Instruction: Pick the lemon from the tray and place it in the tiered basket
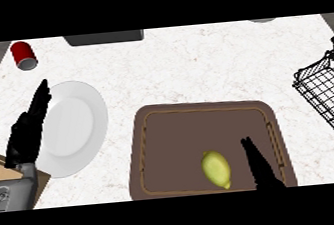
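Not far along yet: lemon (pixel 216 169) lying in the brown tray (pixel 151 151) near its front edge, not picked up, with the wire tiered basket (pixel 330 97) well apart at the desk's (pixel 195 62) right side. Right hand (pixel 260 164) just beside the lemon, fingers straight and together, holding nothing; left hand (pixel 29 129) resting by the white plate (pixel 75 127), fingers straight too. Still to do: grab, lift, carry over, put in basket.
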Controlling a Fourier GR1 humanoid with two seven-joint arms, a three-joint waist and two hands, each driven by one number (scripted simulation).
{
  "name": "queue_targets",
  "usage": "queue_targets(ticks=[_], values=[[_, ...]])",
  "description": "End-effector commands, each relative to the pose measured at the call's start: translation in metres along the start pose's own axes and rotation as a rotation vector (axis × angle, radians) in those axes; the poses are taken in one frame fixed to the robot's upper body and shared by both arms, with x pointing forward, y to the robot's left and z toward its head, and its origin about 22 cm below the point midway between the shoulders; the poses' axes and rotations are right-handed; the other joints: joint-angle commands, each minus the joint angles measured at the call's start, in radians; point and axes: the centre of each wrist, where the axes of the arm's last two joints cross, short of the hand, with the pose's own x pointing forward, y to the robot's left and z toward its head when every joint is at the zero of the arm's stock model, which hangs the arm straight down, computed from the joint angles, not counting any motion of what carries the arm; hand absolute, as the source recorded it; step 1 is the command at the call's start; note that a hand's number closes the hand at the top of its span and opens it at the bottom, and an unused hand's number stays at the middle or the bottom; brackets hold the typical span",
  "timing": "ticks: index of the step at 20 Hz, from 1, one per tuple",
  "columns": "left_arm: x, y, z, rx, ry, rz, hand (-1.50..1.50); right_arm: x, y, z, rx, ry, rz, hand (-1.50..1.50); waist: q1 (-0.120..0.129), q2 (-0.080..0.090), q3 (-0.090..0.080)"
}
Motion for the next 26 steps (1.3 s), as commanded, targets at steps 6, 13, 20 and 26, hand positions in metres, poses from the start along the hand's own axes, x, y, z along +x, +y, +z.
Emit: queue_targets(ticks=[6,13,20,26], values=[[0.002,0.03,0.007,0.002,0.003,0.0,0.0,-0.006,0.029,-0.018,0.018,-0.008,-0.002,-1.5,0.004,-0.001,0.0],[0.008,-0.012,0.012,0.018,-0.015,0.012,0.0,0.022,0.04,-0.044,0.079,0.002,-0.015,-1.5,0.004,0.0,0.0],[0.003,-0.006,0.007,0.003,-0.012,-0.012,0.0,0.015,0.048,-0.049,0.15,-0.118,0.227,1.5,0.006,0.0,0.0],[-0.004,0.012,-0.003,0.017,-0.014,-0.029,0.0,0.021,0.062,-0.042,0.13,-0.112,0.069,1.5,0.002,0.0,0.0]])
